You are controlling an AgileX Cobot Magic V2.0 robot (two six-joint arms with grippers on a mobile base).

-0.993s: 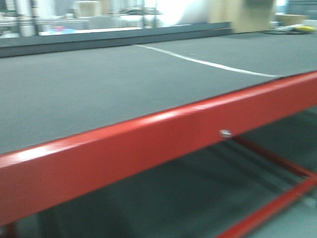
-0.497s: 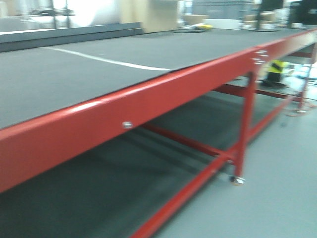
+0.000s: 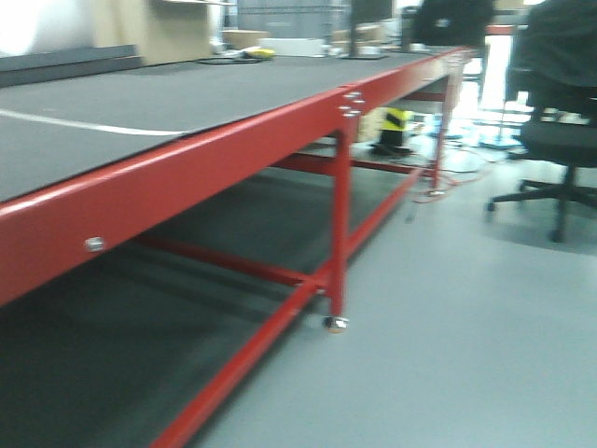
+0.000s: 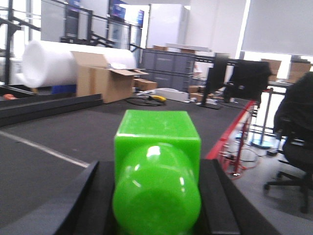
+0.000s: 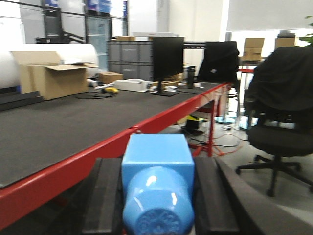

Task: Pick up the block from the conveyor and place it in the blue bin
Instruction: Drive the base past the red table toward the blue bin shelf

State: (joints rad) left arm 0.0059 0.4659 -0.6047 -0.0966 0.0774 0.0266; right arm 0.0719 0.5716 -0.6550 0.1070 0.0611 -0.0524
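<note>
The conveyor (image 3: 112,107) is a wide dark grey belt with a white line across it, on a red frame (image 3: 187,173). It also shows in the left wrist view (image 4: 73,132) and the right wrist view (image 5: 63,122). My left gripper (image 4: 156,169) is shut on a bright green block (image 4: 156,132), held above the belt. My right gripper (image 5: 157,169) is shut on a light blue block (image 5: 157,149), held off the belt's red edge over the floor. No blue bin is in view. Neither gripper shows in the front view.
A red table leg (image 3: 340,224) and low crossbars stand under the belt. A black office chair (image 3: 560,140) is on the grey floor to the right. A cardboard box (image 4: 105,81), a white foam roll (image 4: 49,63) and a monitor (image 5: 166,58) are at the belt's far end.
The front view has swung to the right: the belt has slid left in the picture, and the table leg, the floor and the office chair have come into view.
</note>
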